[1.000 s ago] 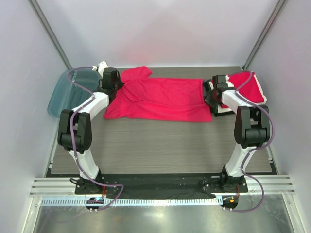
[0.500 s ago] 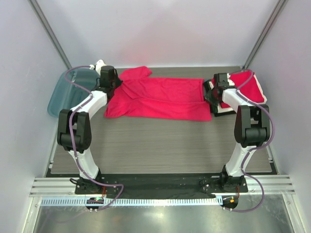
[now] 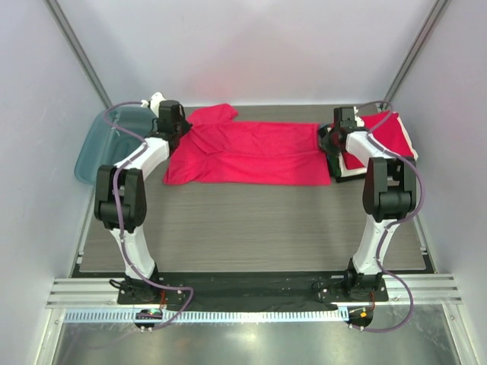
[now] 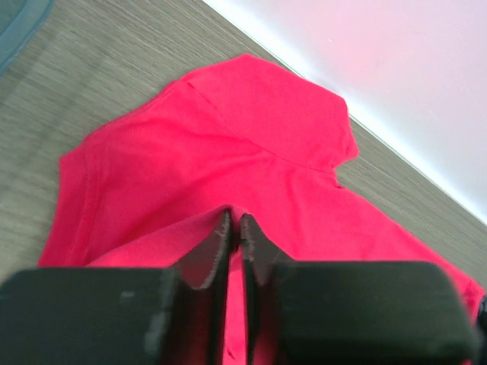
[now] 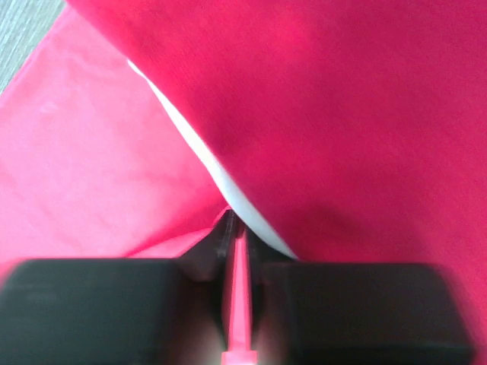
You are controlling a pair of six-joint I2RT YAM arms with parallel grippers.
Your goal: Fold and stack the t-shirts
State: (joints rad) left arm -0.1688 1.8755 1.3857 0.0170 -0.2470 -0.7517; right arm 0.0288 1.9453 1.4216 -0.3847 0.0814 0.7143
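Crimson t-shirt pinched by left hand, right hand.

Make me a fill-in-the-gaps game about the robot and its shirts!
The t-shirt spread across the table is ___. The left tool and the right tool both pinch it, so ___ tools hold it. The teal tray lies beside the ___ arm. The pile of folded shirts sits beside the ___ arm.
Missing words: red; two; left; right.
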